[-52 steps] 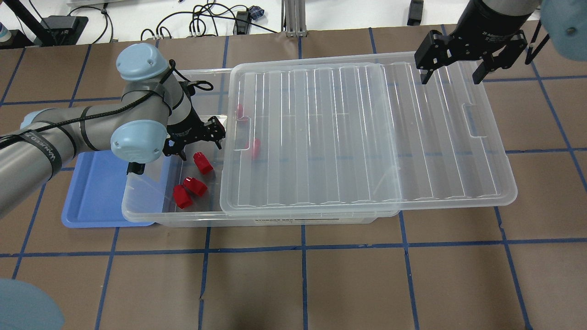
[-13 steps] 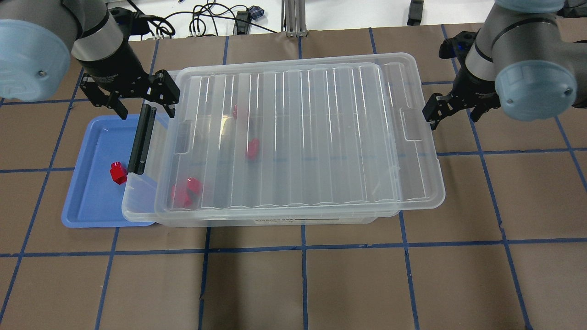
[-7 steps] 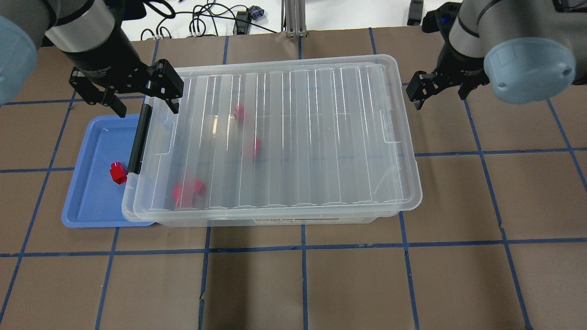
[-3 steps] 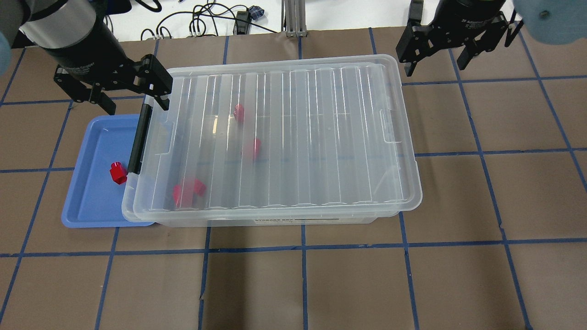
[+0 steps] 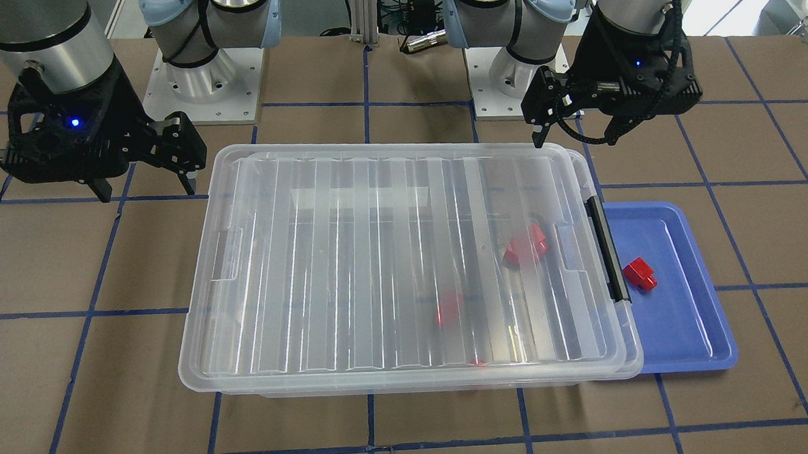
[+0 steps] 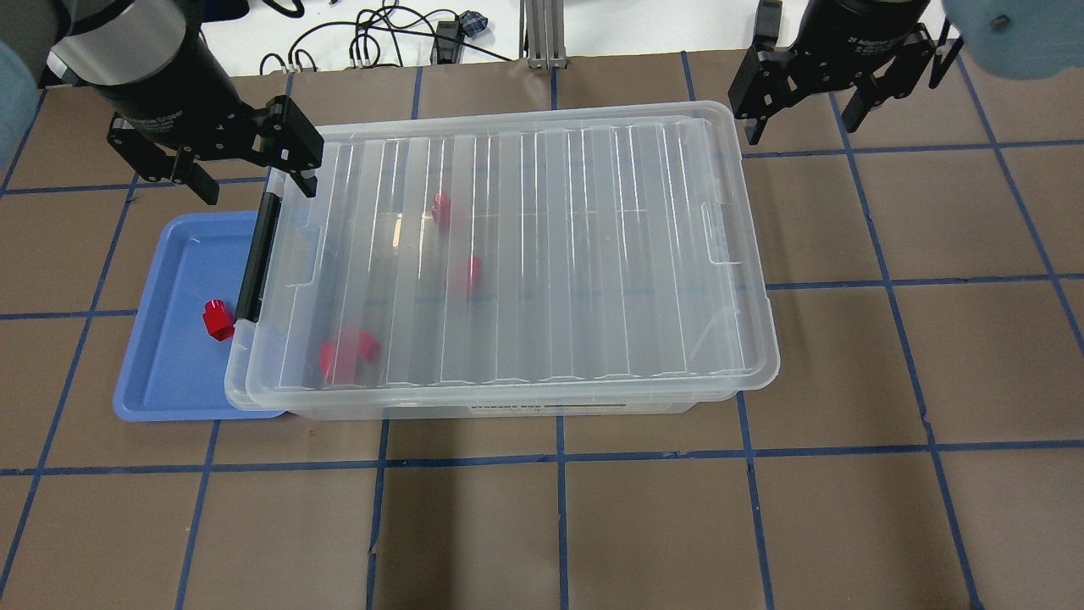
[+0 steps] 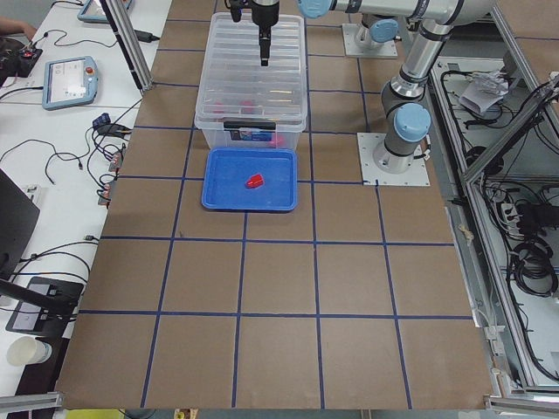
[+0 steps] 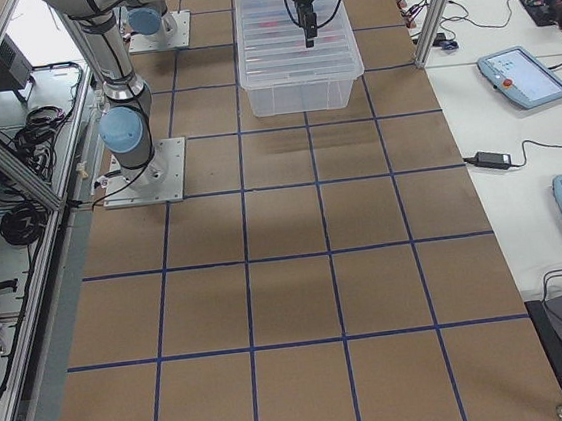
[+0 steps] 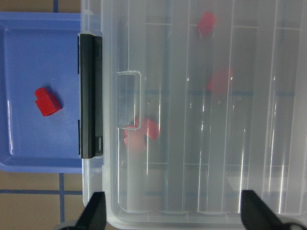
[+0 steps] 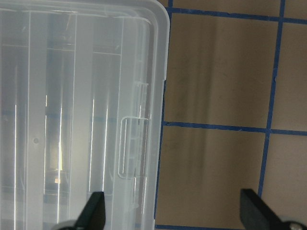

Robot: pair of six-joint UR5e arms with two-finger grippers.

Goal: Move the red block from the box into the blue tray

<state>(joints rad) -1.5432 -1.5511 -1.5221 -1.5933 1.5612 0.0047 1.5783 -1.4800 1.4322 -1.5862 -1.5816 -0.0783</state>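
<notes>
One red block (image 6: 218, 319) lies in the blue tray (image 6: 169, 373), also seen in the front view (image 5: 640, 274) and the left wrist view (image 9: 48, 101). The clear box (image 6: 525, 254) has its ribbed lid fully on it, and its black latch bar (image 6: 259, 254) overhangs the tray. Several more red blocks (image 6: 345, 353) show blurred through the lid. My left gripper (image 6: 257, 182) is open and empty above the box's latch end. My right gripper (image 6: 800, 127) is open and empty above the box's far right corner.
The box's left end overlaps the tray's right rim (image 5: 628, 354). Both arm bases (image 5: 200, 79) stand on the brown table behind the box. Cables (image 6: 373, 34) lie beyond the table's far edge.
The lid has slid left until it covers the box. The open left gripper has drawn back and up from the lid's left end. The red block lies in the tray; before, it was in the box.
</notes>
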